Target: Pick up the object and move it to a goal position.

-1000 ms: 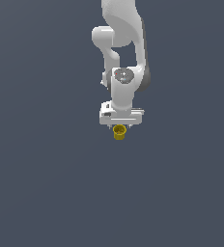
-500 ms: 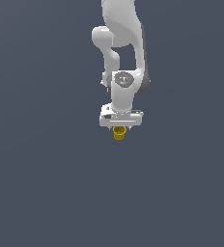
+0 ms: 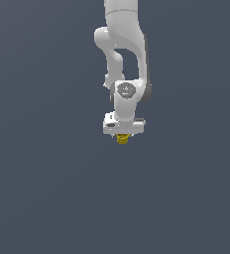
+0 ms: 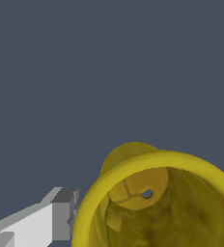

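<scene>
White arm (image 3: 123,59) hanging down from the top centre of the exterior frame, end effector (image 3: 122,135) just above mid-frame, open around the little yellow cup (image 3: 122,139) poking out beneath it, cup rim (image 4: 157,161) in the lower right of the wrist picture, one grey-tipped finger (image 4: 61,214) beside it

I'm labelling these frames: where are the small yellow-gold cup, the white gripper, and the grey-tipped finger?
Small yellow-gold cup (image 3: 122,139): exterior view, its outer wall.
White gripper (image 3: 122,136): exterior view, midway between its fingertips.
Grey-tipped finger (image 4: 62,219): wrist view, its grey pad.
</scene>
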{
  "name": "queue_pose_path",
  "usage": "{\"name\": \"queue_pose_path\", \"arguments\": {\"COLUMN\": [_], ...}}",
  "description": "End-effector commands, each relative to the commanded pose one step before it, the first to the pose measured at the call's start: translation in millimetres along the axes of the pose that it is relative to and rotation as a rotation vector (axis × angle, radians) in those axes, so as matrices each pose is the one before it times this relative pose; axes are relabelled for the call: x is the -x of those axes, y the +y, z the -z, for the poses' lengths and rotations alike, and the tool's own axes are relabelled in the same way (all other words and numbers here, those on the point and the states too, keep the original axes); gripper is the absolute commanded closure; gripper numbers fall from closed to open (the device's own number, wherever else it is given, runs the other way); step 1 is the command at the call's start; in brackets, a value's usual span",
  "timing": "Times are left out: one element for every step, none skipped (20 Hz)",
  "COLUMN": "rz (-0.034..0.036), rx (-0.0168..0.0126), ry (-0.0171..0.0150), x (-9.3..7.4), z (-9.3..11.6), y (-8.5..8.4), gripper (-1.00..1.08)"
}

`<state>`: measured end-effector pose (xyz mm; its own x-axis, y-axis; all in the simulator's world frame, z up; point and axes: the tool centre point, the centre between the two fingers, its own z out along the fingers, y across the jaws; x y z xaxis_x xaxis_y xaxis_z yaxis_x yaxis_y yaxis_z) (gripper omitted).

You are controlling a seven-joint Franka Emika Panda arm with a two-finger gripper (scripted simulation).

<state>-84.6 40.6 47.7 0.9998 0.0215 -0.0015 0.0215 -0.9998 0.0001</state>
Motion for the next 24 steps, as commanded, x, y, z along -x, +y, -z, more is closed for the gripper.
{"name": "queue_pose_path", "arguments": {"rz": [0.0,0.0,0.0,0.0,0.0,0.0,0.0,0.0,0.0,0.0,0.00001,0.0,0.0,0.0,0.0,0.0,0.0,0.0,0.0,0.0,0.0,0.0,0.0,0.0], "rx": [-0.00005,0.0,0.0,0.0,0.0,0.0,0.0,0.0,0.0,0.0,-0.00014,0.0,0.0,0.0,0.0,0.0,0.0,0.0,0.0,0.0,0.0,0.0,0.0,0.0], "ry": [0.0013,0.0,0.0,0.0,0.0,0.0,0.0,0.0,0.0,0.0,0.00097,0.0,0.0,0.0,0.0,0.0,0.0,0.0,0.0,0.0,0.0,0.0,0.0,0.0], "x": [-0.53,0.0,0.0,0.0,0.0,0.0,0.0,0.0,0.0,0.0,0.04,0.08,0.25,0.42,0.58,0.75,0.9,1.06,1.21,1.35,1.49,1.63,1.75,1.87], "z": [-1.32,0.0,0.0,0.0,0.0,0.0,0.0,0.0,0.0,0.0,1.13,0.12,0.37,0.62,0.86,1.11,1.35,1.58,1.82,2.04,2.27,2.49,2.71,2.92], "y": [-0.04,0.0,0.0,0.0,0.0,0.0,0.0,0.0,0.0,0.0,-0.07,0.34,1.02,1.7,2.37,3.04,3.7,4.34,4.98,5.6,6.21,6.81,7.4,7.98], "gripper": [1.08,1.08,1.08,1.08,1.08,1.08,1.08,1.08,1.08,1.08,1.08,1.08,1.08,1.08,1.08,1.08,1.08,1.08,1.08,1.08,1.08,1.08,1.08,1.08]}}
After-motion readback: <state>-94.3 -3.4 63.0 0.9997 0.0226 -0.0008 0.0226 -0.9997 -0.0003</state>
